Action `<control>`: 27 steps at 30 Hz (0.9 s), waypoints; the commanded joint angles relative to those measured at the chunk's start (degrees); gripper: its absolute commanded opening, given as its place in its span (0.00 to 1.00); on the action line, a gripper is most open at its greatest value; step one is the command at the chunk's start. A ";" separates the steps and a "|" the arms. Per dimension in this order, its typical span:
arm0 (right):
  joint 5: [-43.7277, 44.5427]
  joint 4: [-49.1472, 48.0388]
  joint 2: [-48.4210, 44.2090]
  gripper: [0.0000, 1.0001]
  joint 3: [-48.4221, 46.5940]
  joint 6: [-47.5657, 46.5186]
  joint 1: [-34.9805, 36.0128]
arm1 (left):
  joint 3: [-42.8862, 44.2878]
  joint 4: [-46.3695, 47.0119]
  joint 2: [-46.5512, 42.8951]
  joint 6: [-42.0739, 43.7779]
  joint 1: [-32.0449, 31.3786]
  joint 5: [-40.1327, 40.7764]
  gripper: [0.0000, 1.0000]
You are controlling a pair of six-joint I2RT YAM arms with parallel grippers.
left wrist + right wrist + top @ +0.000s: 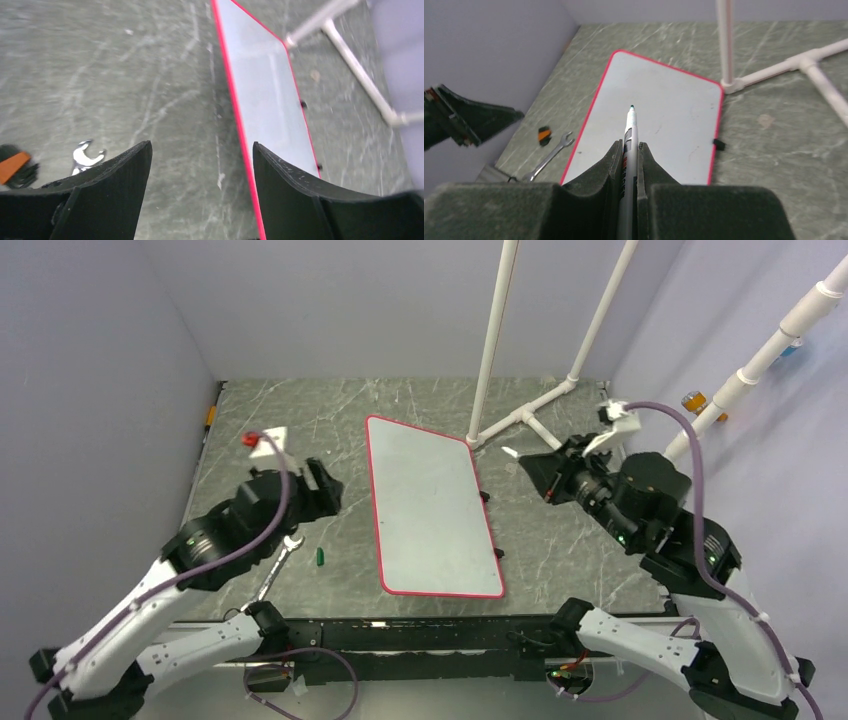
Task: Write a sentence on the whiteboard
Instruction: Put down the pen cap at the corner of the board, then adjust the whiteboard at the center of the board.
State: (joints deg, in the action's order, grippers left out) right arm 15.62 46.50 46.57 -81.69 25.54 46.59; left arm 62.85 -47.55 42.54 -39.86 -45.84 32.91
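The whiteboard (432, 505) lies tilted, its left side raised, near the middle of the grey marbled surface (560, 540), long side running away from the arm bases, its white face plain inside the thin red rim (small black feet (484, 497) show along its right edge).

To the right of the whiteboard, the right gripper (530, 472) is clenched on a marker (629, 125). The barrel is pinched between the two dark fingers (611, 170), and the dark green tip points toward the whiteboard. The tip does not touch the whiteboard.

To the left of the whiteboard, the left gripper (325, 490) hangs released, jaws spread wide with nothing between them (its wrist view looks along the whiteboard's left rim).

Also left of the whiteboard lie a silver wrench (280, 560) and, between it and the rim, a small green cap (320, 557), apart from both.

A white pipe stand (520, 420) has its foot just beside the whiteboard's far right corner.
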 commanded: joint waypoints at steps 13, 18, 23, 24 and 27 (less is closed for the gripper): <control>16.46 2.54 -5.40 0.00 -4.99 -2.94 0.02 | 11.93 18.35 30.12 1.35 -20.10 -12.05 0.62; 16.38 4.76 -6.72 0.00 -6.71 -2.31 0.00 | 15.10 24.80 40.86 -0.66 -21.90 -17.05 0.54; 16.78 4.60 -8.71 0.00 -5.82 -1.88 0.01 | 16.06 30.78 48.26 -2.66 -22.01 -20.80 0.46; 16.89 4.76 -8.77 0.00 -5.75 -1.77 0.03 | 16.26 31.92 49.57 -2.94 -22.01 -21.32 0.45; 16.78 4.81 -8.97 0.00 -5.30 -1.48 0.00 | 18.70 31.96 53.84 -2.70 -22.08 -22.14 0.43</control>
State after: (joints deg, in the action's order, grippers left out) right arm 31.35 51.00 37.85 -86.52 24.01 46.57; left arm 76.95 -20.60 93.49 -41.36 -67.66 13.58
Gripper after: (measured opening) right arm 0.123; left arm 0.440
